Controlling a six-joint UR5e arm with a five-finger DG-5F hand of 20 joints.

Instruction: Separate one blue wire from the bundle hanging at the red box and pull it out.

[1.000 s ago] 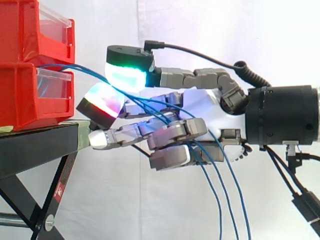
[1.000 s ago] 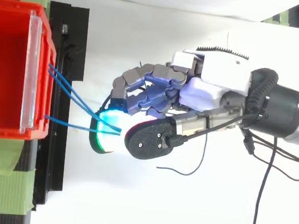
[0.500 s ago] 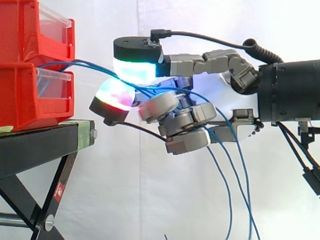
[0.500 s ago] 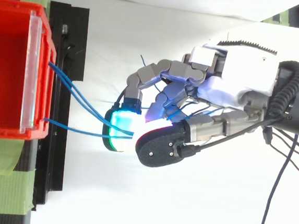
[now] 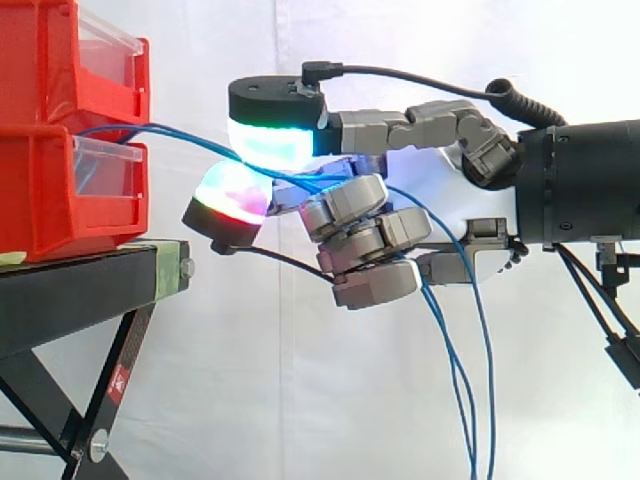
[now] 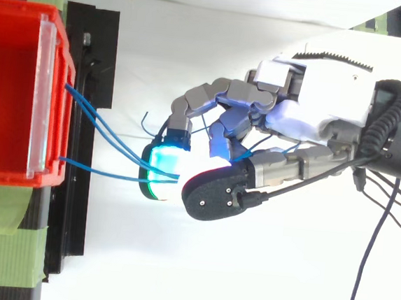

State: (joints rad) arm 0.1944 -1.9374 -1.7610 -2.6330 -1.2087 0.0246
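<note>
Your hand (image 5: 372, 243) hovers just beside the red box (image 5: 40, 200), fingers curled, glowing pads (image 5: 272, 145) pinching the blue wires (image 6: 114, 175) that run out of that box. Grip looks made, but several strands pass through it. None is separated or pulled free yet.

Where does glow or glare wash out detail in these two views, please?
Side view: the robot hand has pads glowing green-white, bleaching their surface; the curtain behind is evenly bright. Top view: a cyan pad blooms to white where the blue wires reach it.
</note>
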